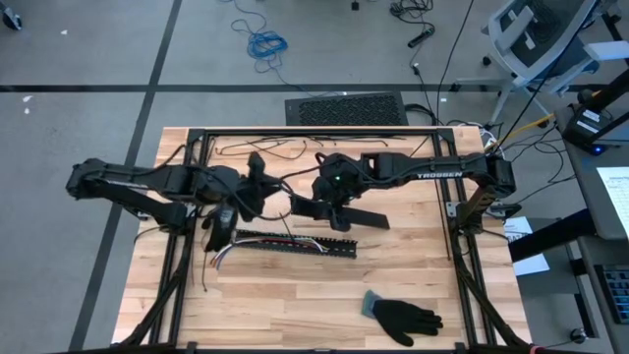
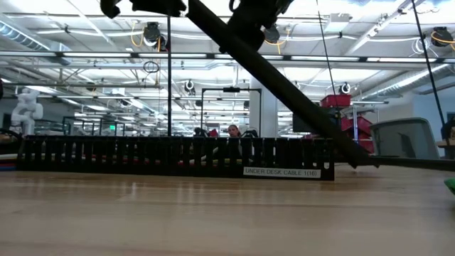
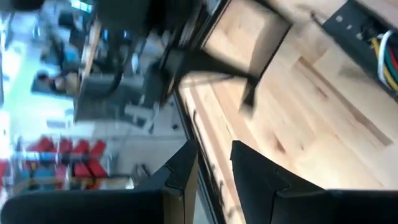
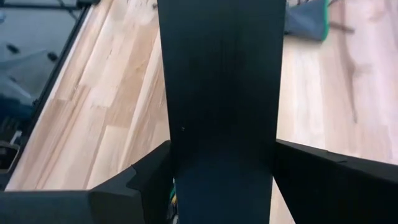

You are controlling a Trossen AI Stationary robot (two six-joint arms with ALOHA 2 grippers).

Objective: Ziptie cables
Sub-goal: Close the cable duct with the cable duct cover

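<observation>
A: The bench (image 1: 295, 285) is pale wood in planks, smooth with a soft sheen. The strip (image 1: 295, 246) looks like matt black plastic.

B: The flat lid (image 4: 221, 93) is matt black plastic too, smooth. The glove (image 1: 405, 317) is dark knitted cloth with a grey cuff.

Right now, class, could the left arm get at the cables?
Probably yes: the left gripper hangs empty just by the black slotted strip's left end, where the cables spill out uncovered; the right gripper holds a black panel clear of them.
</observation>
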